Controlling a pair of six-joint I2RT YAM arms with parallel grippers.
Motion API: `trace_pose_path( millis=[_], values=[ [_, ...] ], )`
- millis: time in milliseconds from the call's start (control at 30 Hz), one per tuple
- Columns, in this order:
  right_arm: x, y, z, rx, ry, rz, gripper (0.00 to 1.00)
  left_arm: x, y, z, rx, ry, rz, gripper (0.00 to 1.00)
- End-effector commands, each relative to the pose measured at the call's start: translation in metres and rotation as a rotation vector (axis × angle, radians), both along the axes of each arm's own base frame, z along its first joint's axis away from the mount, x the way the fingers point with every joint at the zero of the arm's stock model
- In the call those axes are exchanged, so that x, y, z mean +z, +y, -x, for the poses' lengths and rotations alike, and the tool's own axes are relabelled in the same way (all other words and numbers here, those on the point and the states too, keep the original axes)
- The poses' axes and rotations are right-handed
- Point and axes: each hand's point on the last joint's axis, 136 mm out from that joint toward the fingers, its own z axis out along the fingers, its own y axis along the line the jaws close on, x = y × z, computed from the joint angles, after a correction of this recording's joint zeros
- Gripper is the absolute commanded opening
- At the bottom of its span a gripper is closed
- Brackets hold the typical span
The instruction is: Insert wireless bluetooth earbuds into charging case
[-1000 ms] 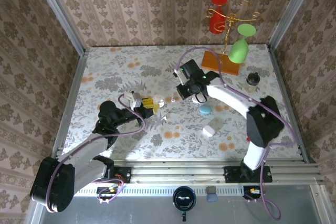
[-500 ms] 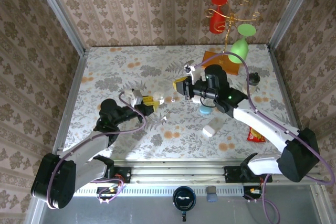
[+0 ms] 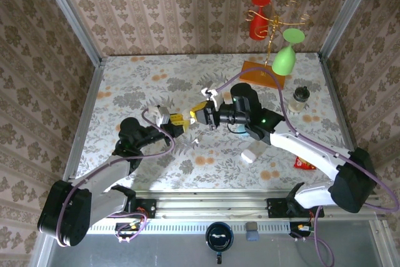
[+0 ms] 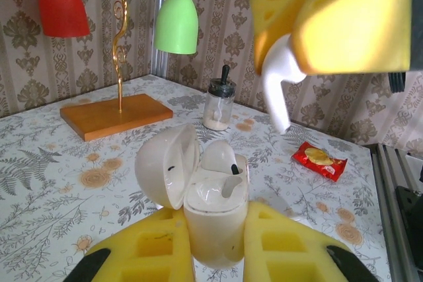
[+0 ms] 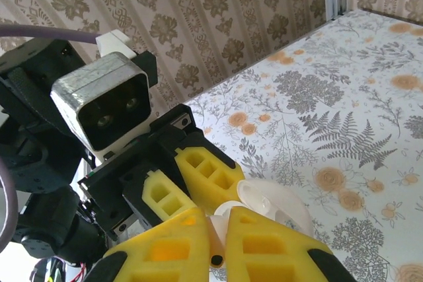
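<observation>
My left gripper [image 4: 218, 252] is shut on a white charging case [image 4: 215, 212], held upright with its lid [image 4: 165, 166] swung open to the left. One earbud [image 4: 221, 158] sits in the case's far socket, and the near socket is empty. My right gripper [image 5: 218, 246] is shut on a second earbud [image 4: 277, 90], whose white stem hangs down just above and right of the case. Seen from above, the right gripper [image 3: 201, 114] nearly touches the left gripper [image 3: 181, 122] at mid-table. A tiny white piece [image 3: 195, 142] lies on the cloth just below them.
A gold stand on a wooden base [image 3: 259, 72] holds a red glass [image 3: 259, 15] and a green glass [image 3: 285, 54] at the back right. A small jar [image 3: 300, 97], a red packet [image 3: 304, 162], a blue case [image 3: 244, 130] and a white case [image 3: 250, 154] lie to the right.
The right arm has swung left and higher, carrying its shut gripper from mid-table over to the case in the left gripper. The left arm has stayed put.
</observation>
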Motion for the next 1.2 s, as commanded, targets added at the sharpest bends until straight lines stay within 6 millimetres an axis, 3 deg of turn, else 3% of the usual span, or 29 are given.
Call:
trace_pose_path(
  millis=[0,100,133,233,1167],
  values=[
    [0.018,0.009,0.0,0.036,-0.05,-0.019,0.11,0.022,-0.004,0.003,-0.029,-0.055,0.041,0.05],
    [0.02,0.011,-0.002,0.035,-0.055,-0.018,0.11,0.022,-0.005,0.004,-0.036,-0.057,0.044,0.05],
    [0.007,0.015,-0.007,0.034,-0.037,0.007,0.11,0.023,-0.005,0.004,-0.036,-0.058,0.044,0.05],
    [0.003,0.016,-0.011,0.033,-0.035,0.03,0.11,0.023,-0.005,0.005,-0.035,-0.06,0.047,0.05],
    [-0.021,0.012,-0.004,0.051,0.005,0.095,0.1,0.025,-0.002,-0.005,0.027,-0.055,0.054,0.04]
  ],
)
